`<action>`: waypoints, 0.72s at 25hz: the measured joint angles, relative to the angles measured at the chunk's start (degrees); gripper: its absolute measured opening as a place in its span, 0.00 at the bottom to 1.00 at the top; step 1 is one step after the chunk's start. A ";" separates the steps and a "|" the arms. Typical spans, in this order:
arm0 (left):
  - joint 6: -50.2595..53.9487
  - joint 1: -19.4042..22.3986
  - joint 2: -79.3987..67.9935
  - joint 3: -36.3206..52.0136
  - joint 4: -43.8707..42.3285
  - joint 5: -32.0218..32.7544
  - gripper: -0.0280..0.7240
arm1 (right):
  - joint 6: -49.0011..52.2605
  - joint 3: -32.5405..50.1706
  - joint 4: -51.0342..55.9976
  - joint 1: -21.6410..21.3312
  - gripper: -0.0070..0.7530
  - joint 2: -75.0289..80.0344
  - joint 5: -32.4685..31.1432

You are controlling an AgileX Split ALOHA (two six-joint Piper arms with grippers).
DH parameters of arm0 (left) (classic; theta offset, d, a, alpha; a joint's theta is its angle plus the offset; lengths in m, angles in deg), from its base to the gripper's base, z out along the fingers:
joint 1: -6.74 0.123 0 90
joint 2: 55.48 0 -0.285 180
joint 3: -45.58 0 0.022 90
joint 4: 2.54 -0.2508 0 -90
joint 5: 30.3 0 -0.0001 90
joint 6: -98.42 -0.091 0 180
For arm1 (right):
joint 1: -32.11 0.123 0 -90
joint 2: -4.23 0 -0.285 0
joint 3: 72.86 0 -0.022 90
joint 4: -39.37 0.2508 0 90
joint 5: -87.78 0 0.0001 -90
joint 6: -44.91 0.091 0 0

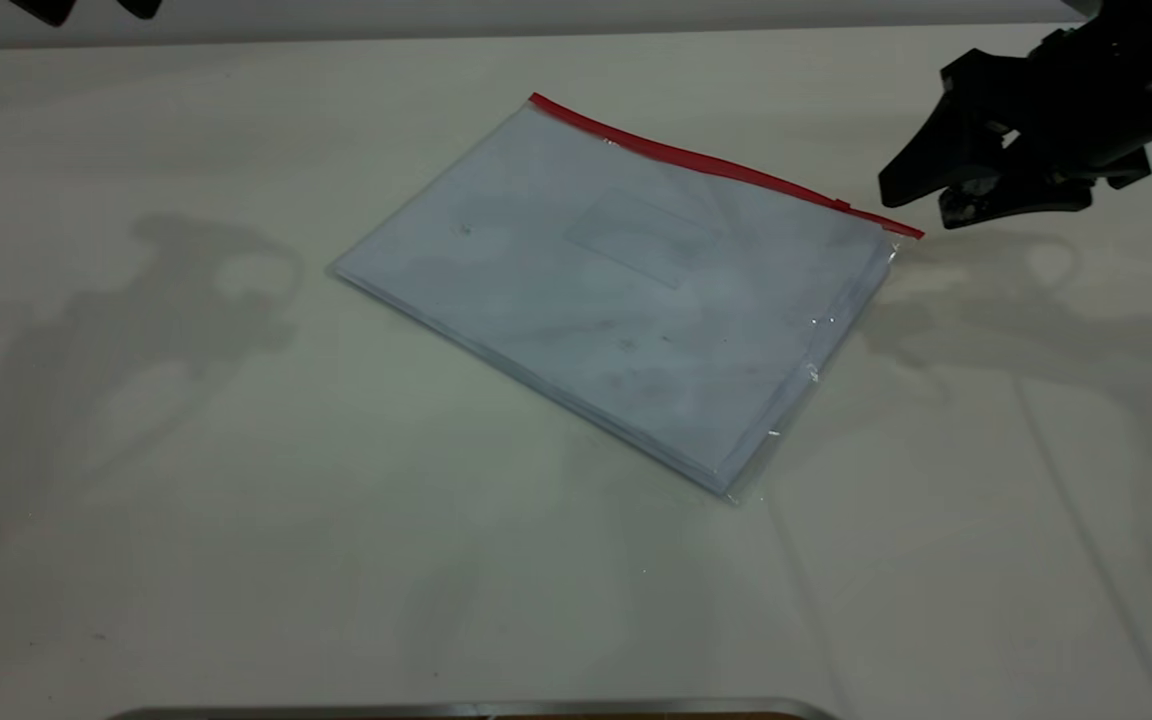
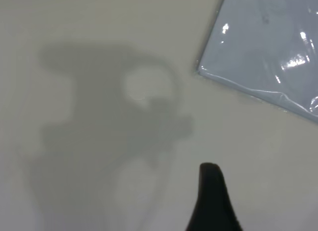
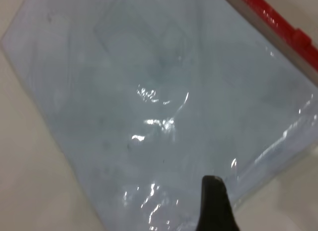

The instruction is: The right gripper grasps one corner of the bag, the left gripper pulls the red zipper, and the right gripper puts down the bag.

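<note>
The bag [image 1: 626,285] is seen flat on the table [image 1: 186,500], the red zipper [image 1: 716,165] along its far edge. The right gripper [image 1: 911,200], jaws widely parted, is poised just beyond the zipper-end corner, nearest. The left gripper [image 1: 86,8] is well apart; it is open.

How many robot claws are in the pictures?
2. The right tool hangs open just beside the bag's red zipper corner. The left tool barely peeks in at the far left edge, well away from the bag.
</note>
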 joint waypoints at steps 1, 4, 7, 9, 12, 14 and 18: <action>-0.14 0.00 0.00 0.00 0.25 0.00 0.82 | 0.12 -1.00 -0.31 0.00 0.73 0.84 -0.26; -0.20 0.00 0.00 0.00 0.40 0.18 0.82 | 0.18 -3.72 -2.26 0.00 0.73 3.43 -0.92; -0.24 -0.03 0.00 0.00 0.41 0.18 0.82 | 0.24 -6.30 -3.18 -0.67 0.73 6.18 -2.68; -0.24 -0.03 0.00 0.00 0.52 0.18 0.82 | 0.24 -7.92 -3.30 -2.05 0.73 7.75 -4.34; -0.24 -0.03 0.00 0.00 0.52 0.18 0.82 | -0.61 -10.10 -3.35 -4.46 0.73 10.21 -7.35; -0.26 -0.03 0.00 0.00 0.52 0.18 0.82 | -1.69 -11.14 -3.35 -5.63 0.73 11.78 -9.06; -0.26 -0.03 0.00 0.00 0.63 0.18 0.82 | -4.34 -12.65 -3.17 -5.89 0.73 14.79 -9.63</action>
